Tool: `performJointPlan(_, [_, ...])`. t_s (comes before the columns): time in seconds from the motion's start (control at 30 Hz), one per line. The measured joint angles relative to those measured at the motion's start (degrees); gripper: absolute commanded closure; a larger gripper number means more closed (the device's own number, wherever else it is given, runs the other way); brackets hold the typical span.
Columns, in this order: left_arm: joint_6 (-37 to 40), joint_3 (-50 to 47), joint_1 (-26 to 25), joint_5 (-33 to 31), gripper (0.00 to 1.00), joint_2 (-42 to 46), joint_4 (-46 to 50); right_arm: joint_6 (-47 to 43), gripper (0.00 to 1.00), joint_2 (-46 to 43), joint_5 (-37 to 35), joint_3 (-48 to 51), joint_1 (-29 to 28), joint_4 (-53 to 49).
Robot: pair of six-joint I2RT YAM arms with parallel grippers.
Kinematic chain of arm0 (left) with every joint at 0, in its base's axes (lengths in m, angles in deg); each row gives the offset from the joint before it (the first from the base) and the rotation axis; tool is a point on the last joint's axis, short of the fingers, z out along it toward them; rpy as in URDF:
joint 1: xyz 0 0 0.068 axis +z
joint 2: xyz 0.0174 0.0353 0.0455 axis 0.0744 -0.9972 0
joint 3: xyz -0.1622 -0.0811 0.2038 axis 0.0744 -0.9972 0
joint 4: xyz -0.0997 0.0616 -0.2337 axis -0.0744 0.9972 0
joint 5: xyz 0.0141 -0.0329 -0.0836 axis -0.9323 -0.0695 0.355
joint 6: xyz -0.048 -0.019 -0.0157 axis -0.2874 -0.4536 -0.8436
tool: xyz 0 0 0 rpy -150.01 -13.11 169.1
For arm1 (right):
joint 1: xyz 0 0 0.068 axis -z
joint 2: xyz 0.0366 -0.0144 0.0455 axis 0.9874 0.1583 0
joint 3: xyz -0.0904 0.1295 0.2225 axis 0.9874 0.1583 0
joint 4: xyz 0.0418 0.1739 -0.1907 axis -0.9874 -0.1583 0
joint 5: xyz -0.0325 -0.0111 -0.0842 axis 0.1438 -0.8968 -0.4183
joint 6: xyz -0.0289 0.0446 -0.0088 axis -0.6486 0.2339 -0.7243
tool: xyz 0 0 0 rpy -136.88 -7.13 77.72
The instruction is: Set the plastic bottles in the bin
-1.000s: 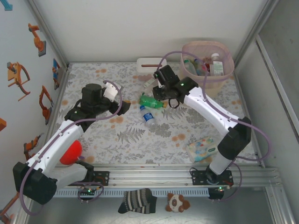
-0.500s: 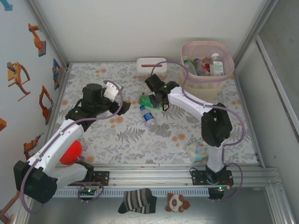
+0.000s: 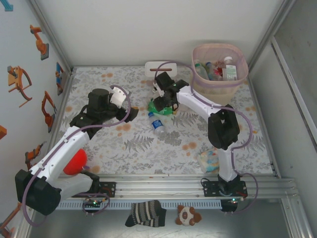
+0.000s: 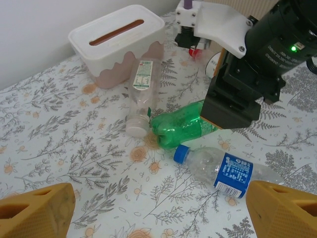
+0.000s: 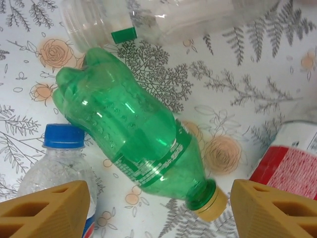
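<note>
A green bottle [image 5: 129,134] with a yellowish cap lies on its side on the flowered table. My right gripper [image 5: 161,208] hangs low over it, open, with a finger on either side of its neck; nothing is held. In the top view that gripper [image 3: 163,101] sits over the green bottle [image 3: 159,107]. Beside it lie a clear blue-capped bottle [image 4: 223,168] and a clear white-capped bottle [image 4: 141,94]. A red-labelled bottle [image 5: 290,166] shows at the right edge. The pink bin [image 3: 220,82] at the back right holds several bottles. My left gripper [image 4: 161,208] stands open and empty, left of the pile.
A white tissue box [image 3: 159,67] stands at the back wall behind the bottles. A soft pack of wipes [image 3: 212,159] lies near the right arm's base, and a red ball [image 3: 74,162] lies under the left arm. A sock [image 3: 146,213] and plush toy [image 3: 188,215] lie off the table's front.
My right arm has swung left and down onto the green bottle, folding its elbow, and its jaws have opened wider. The left arm has not moved.
</note>
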Motion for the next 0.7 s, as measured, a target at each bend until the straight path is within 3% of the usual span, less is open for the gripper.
performJointPlan(0.3, [0.0,0.0,0.0,-0.1,0.11,-0.2,0.0,-16.5,0.24,11.1,4.9,-14.4,4.5,-10.2])
performJointPlan(0.7, [0.0,0.0,0.0,-0.4,0.11,-1.0,0.0,-22.6,0.25,17.6,11.2,-20.2,4.3,-13.4])
